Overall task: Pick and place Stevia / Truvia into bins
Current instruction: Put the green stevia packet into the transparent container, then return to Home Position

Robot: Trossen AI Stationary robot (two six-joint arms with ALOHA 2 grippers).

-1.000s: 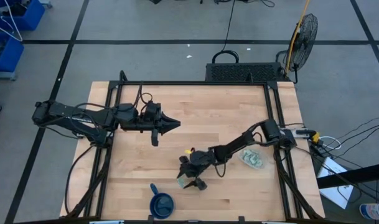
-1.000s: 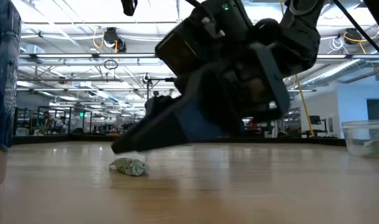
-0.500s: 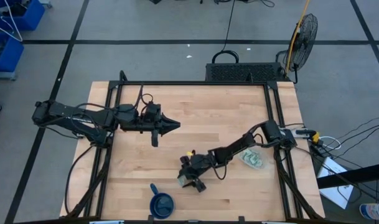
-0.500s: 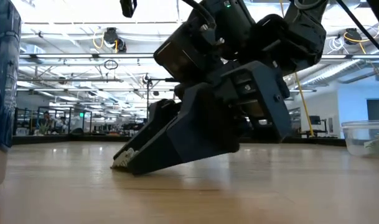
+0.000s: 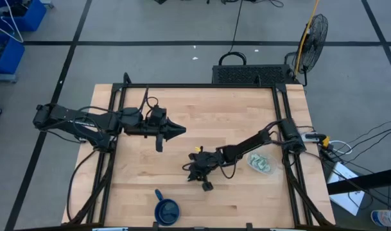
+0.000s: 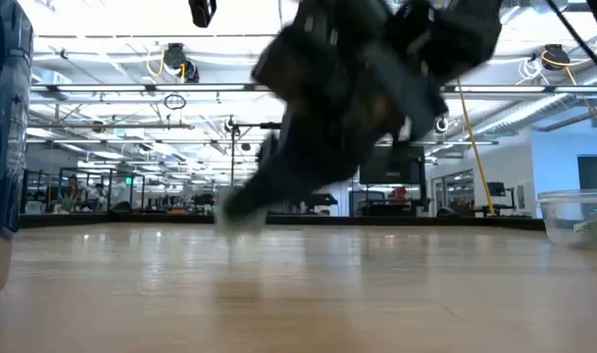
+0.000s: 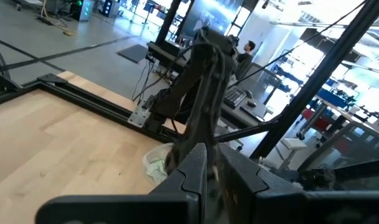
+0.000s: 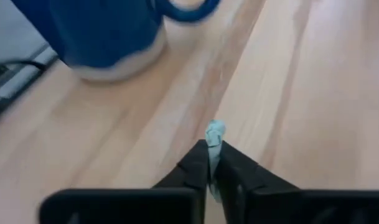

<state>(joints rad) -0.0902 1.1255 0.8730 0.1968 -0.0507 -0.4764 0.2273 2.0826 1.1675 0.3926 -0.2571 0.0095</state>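
Note:
A crumpled pale green Stevia sachet (image 8: 215, 133) sticks out of my shut right gripper (image 8: 212, 149), which hangs over the table's middle near part (image 5: 194, 169), tips slanting down above the wood (image 6: 234, 209). The bin (image 5: 260, 163), a clear tub holding more sachets, stands on the table near its right edge and shows at the right of the low view (image 6: 576, 217). My left gripper (image 5: 180, 128) waits shut over the table's left half, fingers level and pointing toward the right (image 7: 211, 167). My right gripper pinches the sachet between its two fingertips, and one crumpled end (image 8: 215, 130) pokes out past the tips. The fingers come from above, slanting down toward the table's left. The sachet is lifted clear of the table.
A dark blue mug (image 5: 167, 210) stands near the table's near edge, close in front of my right gripper (image 8: 108, 31). Black rails frame the table top (image 5: 124, 154). A person stands in the room beyond the table (image 7: 246, 51).
My right gripper came down with open fingers onto the sachet lying on the table, shut on it, then rose and drew back toward the far edge. The sachet has left the table and is lifted clear.

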